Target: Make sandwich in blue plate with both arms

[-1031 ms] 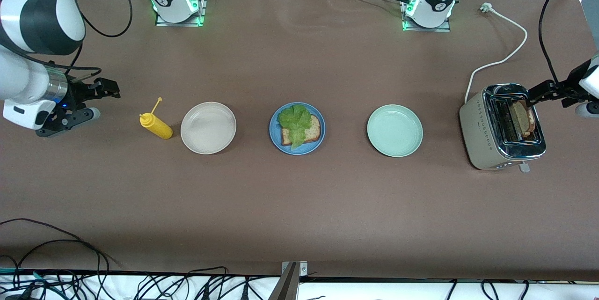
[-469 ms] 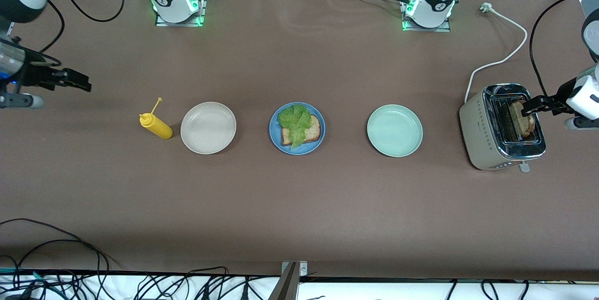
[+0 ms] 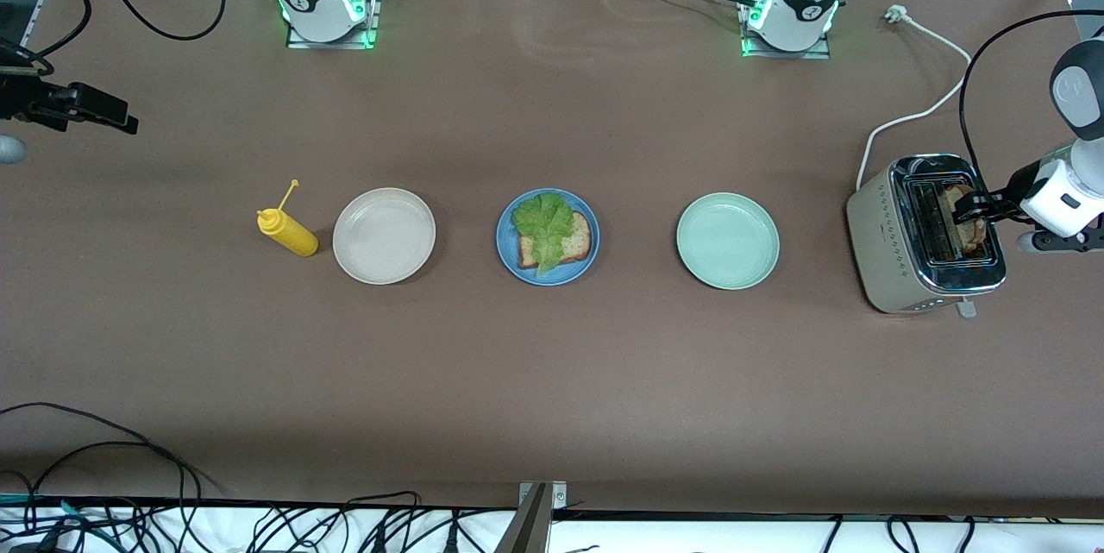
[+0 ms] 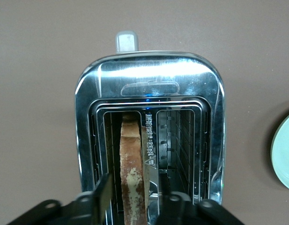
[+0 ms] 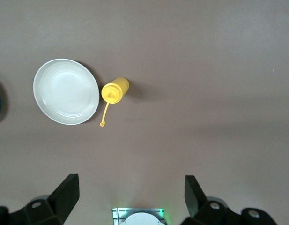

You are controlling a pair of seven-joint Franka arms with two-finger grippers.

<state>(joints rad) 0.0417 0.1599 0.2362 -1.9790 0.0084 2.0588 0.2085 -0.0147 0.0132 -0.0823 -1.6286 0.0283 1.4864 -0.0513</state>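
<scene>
With our left gripper (image 4: 128, 197) half-closed astride the toast (image 4: 131, 173) in the toaster (image 3: 923, 234), a weak pinch could drop it short of the blue plate (image 3: 507, 251), while our right gripper (image 5: 130, 197) waits wide open and empty.

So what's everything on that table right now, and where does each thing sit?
blue plate: one, blue, middle of the table.
bread slice: one, brown, on the blue plate.
lettuce leaf: one, green, on that bread slice.
beige plate: one, beside the blue plate, toward the right arm's end.
yellow bottle: one, beside the beige plate.
green plate: one, pale green, beside the blue plate, toward the left arm's end.
toaster: one, silver and beige, at the left arm's end.
toast: one, brown, standing in a toaster slot.
cord: one, white, running from the toaster.
left hand: black, fingers either side of the toast.
right hand: black, open, waiting over the table's end.
</scene>
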